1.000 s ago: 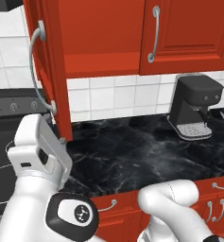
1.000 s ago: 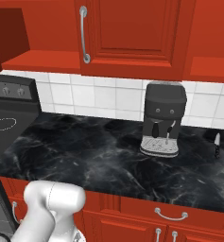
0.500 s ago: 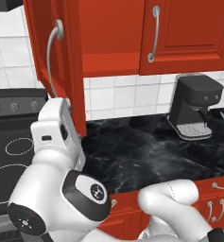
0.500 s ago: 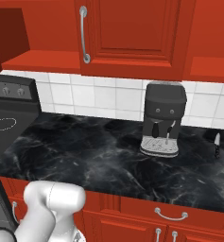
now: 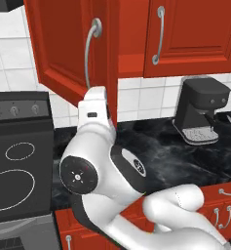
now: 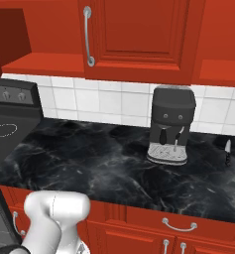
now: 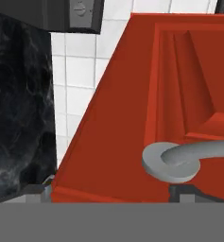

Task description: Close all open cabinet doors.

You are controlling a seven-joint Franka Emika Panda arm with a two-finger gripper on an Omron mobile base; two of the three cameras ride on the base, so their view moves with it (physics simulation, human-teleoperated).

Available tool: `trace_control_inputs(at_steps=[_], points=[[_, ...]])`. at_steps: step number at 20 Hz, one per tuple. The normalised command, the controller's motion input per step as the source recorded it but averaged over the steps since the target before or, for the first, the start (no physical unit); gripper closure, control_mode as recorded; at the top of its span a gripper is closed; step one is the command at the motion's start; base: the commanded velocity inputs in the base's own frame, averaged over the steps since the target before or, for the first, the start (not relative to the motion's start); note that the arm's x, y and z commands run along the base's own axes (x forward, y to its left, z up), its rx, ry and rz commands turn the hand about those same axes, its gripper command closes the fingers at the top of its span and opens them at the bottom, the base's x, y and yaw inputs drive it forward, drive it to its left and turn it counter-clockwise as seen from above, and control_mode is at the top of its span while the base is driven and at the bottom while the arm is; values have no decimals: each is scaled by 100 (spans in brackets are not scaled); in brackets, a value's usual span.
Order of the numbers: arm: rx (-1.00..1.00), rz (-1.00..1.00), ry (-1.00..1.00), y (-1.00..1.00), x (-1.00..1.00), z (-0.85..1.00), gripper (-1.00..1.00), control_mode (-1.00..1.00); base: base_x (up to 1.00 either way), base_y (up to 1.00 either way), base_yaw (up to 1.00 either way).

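My gripper (image 7: 118,189) is wide open, holding nothing, low against the open door (image 5: 68,44); its handle (image 5: 90,53) could catch me; the door might bounce back.

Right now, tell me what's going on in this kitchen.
A white robot arm is working on closing an open red wall-cabinet door above the counter, next to the stove. The door stands partly swung out, not yet flush with the closed door beside it. The arm's hand is raised against the open door's lower edge, near the bottom end of its silver handle. A coffee machine sits on the black marble counter, untouched.
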Motion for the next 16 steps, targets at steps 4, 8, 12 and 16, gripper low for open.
trace_control_inputs(at_steps=[4, 8, 12, 16], points=[[9, 0, 12, -72, 49, 0, -100, -100, 0, 0, 0], [8, 0, 12, -71, 59, 0, -100, -100, 0, 0, 0], [8, 0, 12, -67, 55, 0, -100, -100, 0, 0, 0], [8, 0, 10, -63, 52, 0, -100, -100, 0, 0, 0]])
